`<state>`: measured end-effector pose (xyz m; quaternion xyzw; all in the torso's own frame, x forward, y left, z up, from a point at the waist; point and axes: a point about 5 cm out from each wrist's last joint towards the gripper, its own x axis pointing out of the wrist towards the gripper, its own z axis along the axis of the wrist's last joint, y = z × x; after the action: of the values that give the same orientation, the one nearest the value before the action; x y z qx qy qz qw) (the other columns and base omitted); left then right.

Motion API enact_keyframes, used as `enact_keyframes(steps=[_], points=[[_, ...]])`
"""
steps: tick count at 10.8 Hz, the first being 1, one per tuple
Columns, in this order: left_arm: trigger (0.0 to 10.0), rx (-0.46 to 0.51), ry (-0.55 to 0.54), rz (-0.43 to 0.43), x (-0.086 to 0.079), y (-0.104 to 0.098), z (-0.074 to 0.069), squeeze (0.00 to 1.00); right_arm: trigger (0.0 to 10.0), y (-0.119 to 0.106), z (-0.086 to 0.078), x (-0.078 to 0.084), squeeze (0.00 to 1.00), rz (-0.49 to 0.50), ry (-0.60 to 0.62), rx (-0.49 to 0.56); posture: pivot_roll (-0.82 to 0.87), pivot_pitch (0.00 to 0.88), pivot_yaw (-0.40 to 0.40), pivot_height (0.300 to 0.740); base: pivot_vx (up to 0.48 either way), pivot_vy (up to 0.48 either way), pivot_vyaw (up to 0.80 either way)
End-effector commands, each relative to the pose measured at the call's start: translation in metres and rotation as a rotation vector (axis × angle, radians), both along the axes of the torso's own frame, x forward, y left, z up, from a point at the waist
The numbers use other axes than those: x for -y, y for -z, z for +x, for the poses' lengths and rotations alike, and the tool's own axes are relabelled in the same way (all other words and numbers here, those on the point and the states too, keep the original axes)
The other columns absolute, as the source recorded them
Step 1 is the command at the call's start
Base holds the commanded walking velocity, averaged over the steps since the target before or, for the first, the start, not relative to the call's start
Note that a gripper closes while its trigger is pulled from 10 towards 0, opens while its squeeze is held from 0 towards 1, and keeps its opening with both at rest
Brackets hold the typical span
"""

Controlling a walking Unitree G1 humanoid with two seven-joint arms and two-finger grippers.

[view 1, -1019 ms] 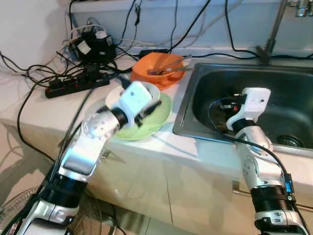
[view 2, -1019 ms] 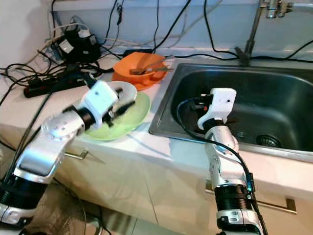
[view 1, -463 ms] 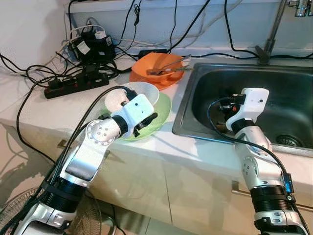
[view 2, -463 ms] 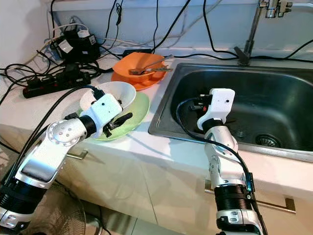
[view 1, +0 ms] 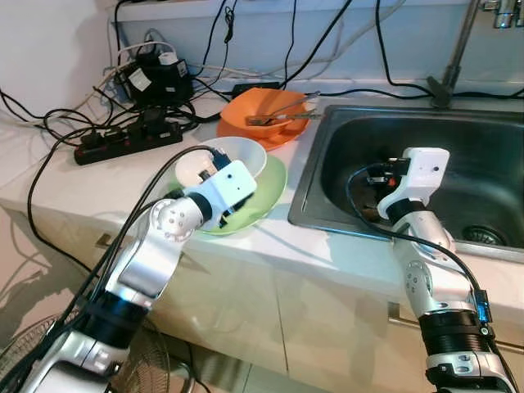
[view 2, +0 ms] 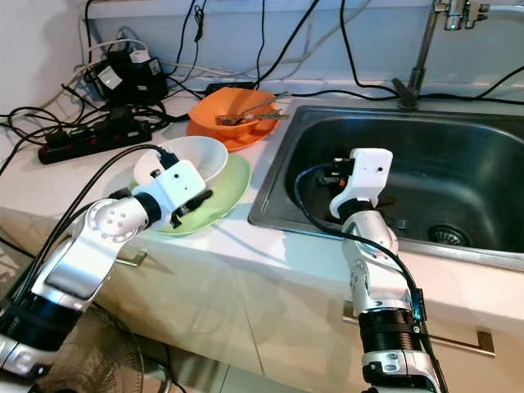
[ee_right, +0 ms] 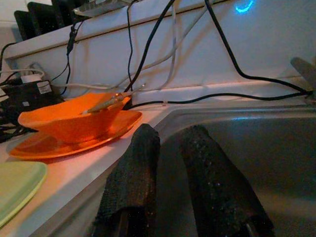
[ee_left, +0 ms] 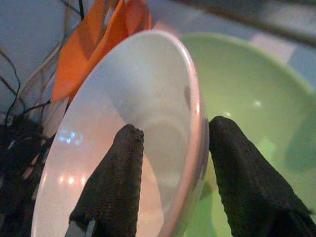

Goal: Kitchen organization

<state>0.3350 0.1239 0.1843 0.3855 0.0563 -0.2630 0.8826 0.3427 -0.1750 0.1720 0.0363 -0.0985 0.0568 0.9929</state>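
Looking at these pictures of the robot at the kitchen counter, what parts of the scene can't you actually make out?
- Left hand: its fingers straddle the white bowl rim; whether they pinch it is unclear.
- Green plate: the bowl and the arm hide much of it in the eye views.
- Tap: cut off by the top edge.
- Sink floor: the right hand's white wrist hides part in the eye views.
- Utensils in the orange bowl: too small to identify.

Readable text: none.
White labels on black adapters (view 1: 152, 75): too small and blurred to read.
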Motion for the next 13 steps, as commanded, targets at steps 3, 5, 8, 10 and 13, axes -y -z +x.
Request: enact_keyframes(steps=[3, 5, 8, 10, 13], points=[[0.0, 0.014, -0.044, 0.055, -0.005, 0.000, 0.006, 0.00, 10.0, -0.005, 0.000, -0.001, 0.00, -0.007, -0.002, 0.014, 0.06, 0.000, 0.139, 0.740, 0.000, 0.000, 0.00], [0.0, 0.021, -0.039, 0.060, -0.003, 0.000, 0.007, 0.00, 10.0, -0.006, 0.000, -0.001, 0.00, -0.010, 0.003, 0.014, 0.06, 0.000, 0.139, 0.740, 0.000, 0.000, 0.00], [0.0, 0.049, -0.031, 0.065, 0.000, -0.004, 0.008, 0.00, 10.0, -0.007, 0.001, -0.001, 0.00, -0.008, 0.006, 0.015, 0.07, 0.000, 0.136, 0.740, 0.000, 0.000, 0.00], [0.0, 0.061, -0.029, 0.065, 0.001, -0.006, 0.009, 0.00, 10.0, -0.007, 0.002, 0.000, 0.00, -0.008, 0.010, 0.014, 0.07, 0.000, 0.137, 0.740, 0.000, 0.000, 0.00], [0.0, 0.242, -0.012, 0.101, 0.006, -0.027, 0.014, 0.00, 10.0, -0.008, 0.003, 0.000, 0.00, -0.006, 0.015, 0.018, 0.07, 0.000, 0.137, 0.740, 0.000, 0.000, 0.00]])
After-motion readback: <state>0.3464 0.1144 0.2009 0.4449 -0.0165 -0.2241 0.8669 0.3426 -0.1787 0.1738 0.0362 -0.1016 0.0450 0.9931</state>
